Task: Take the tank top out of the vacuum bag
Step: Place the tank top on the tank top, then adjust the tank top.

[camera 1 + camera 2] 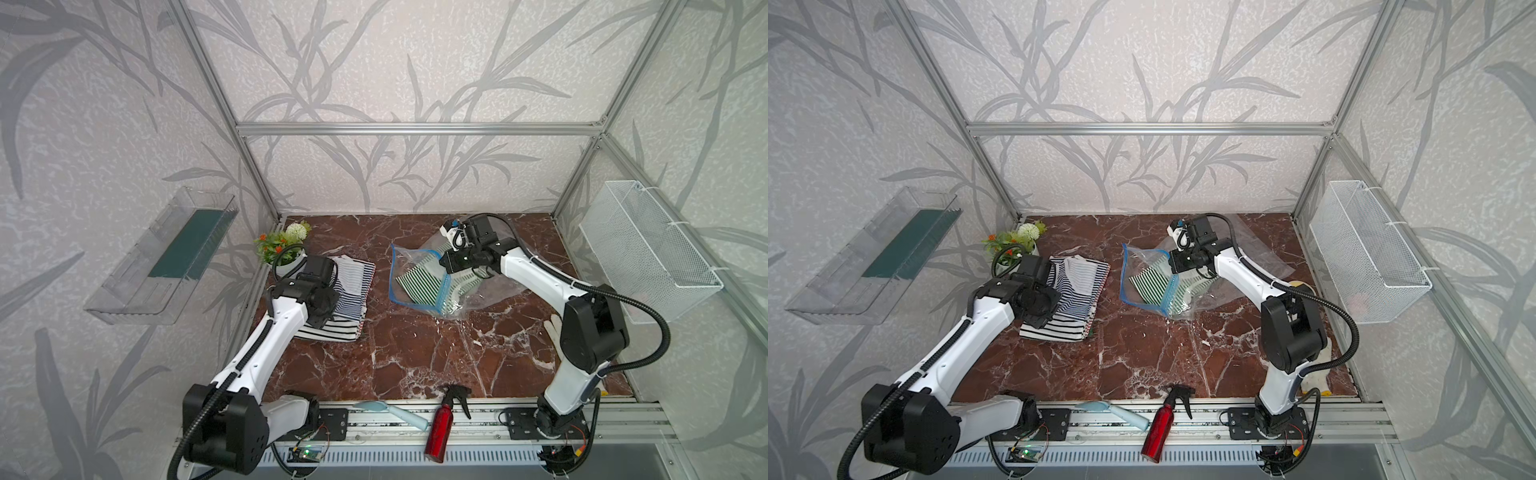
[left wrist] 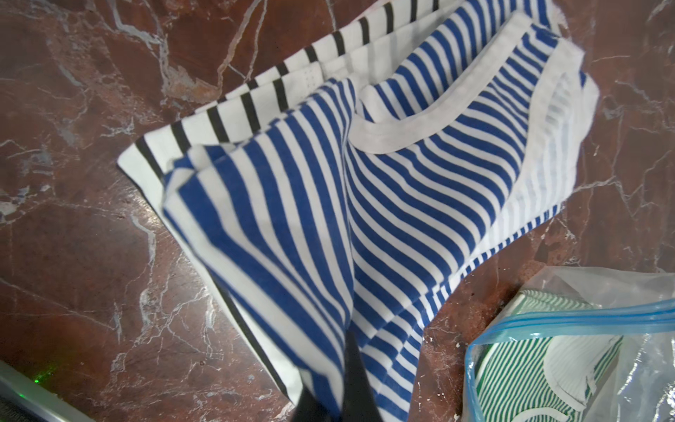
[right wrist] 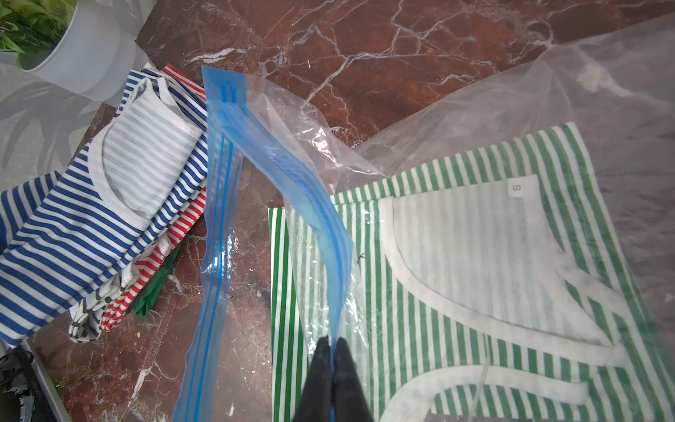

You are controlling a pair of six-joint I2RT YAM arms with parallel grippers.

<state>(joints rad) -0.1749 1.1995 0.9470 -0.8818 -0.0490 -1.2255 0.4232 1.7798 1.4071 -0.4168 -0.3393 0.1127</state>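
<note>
The vacuum bag lies at the table's back middle, clear and crinkly, with its blue zip strip parted. My right gripper is shut on the strip's upper lip and holds it raised off the table. A green-striped tank top lies flat inside the bag, also seen in both top views. My left gripper is shut on a blue-striped tank top, which drapes over a pile of striped tops left of the bag.
A potted plant stands behind the pile. A red spray bottle and a pale blue brush lie on the front rail. A white glove lies near the right arm. A wire basket hangs on the right wall, a clear shelf on the left.
</note>
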